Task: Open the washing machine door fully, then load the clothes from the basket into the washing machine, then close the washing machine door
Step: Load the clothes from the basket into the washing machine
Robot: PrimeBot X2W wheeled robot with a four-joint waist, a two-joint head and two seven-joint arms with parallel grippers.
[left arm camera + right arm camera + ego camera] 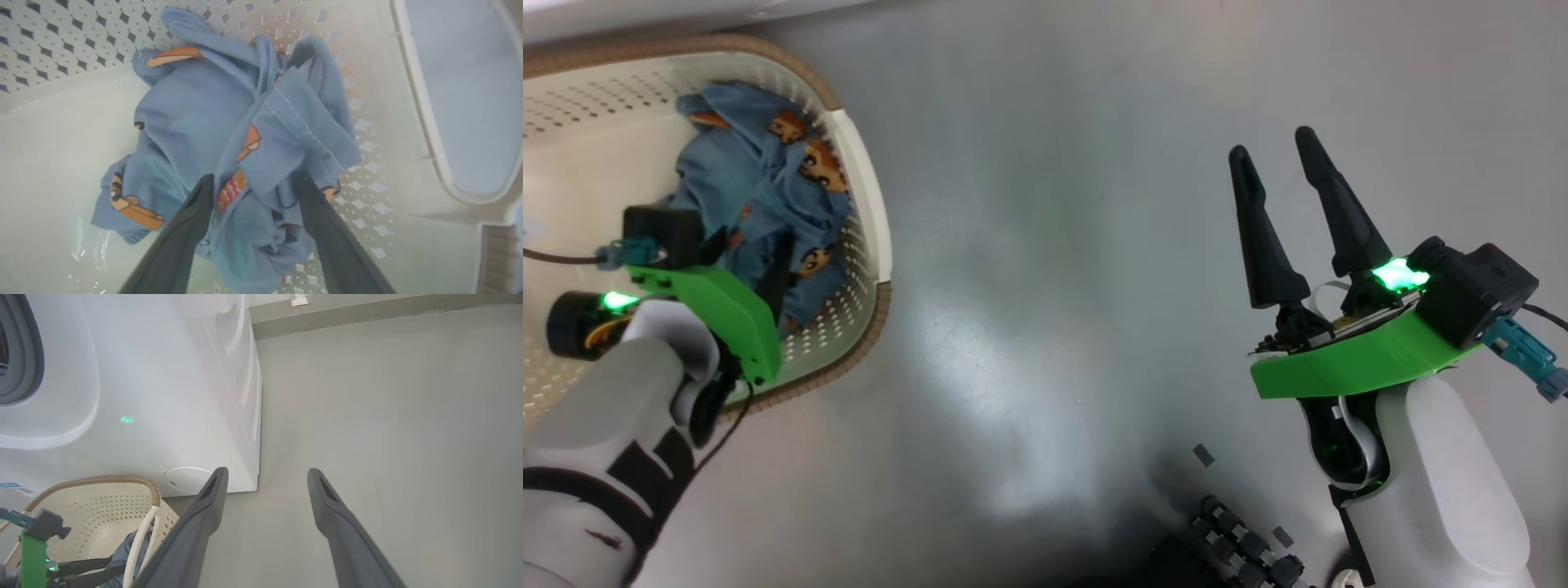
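Note:
The cream basket (866,188) sits on the floor at the left, in front of the white washing machine (163,375). Light blue clothes (196,114) with orange-brown figures lie bunched against its perforated wall (61,41). My left gripper (253,179) reaches down into the basket, open, one finger on each side of a fold of the blue cloth. The same gripper (747,261) is over the clothes (760,180) in the head view. My right gripper (1272,143) hangs open and empty over the floor, well right of the basket. The washing machine door is out of view.
A strip of grey-blue gasket (24,355) shows at the machine's upper left, and a round cover (190,479) low on its front. Bare grey floor (388,416) stretches right of the machine to the wall. Part of my base with dark rollers (1241,547) lies below.

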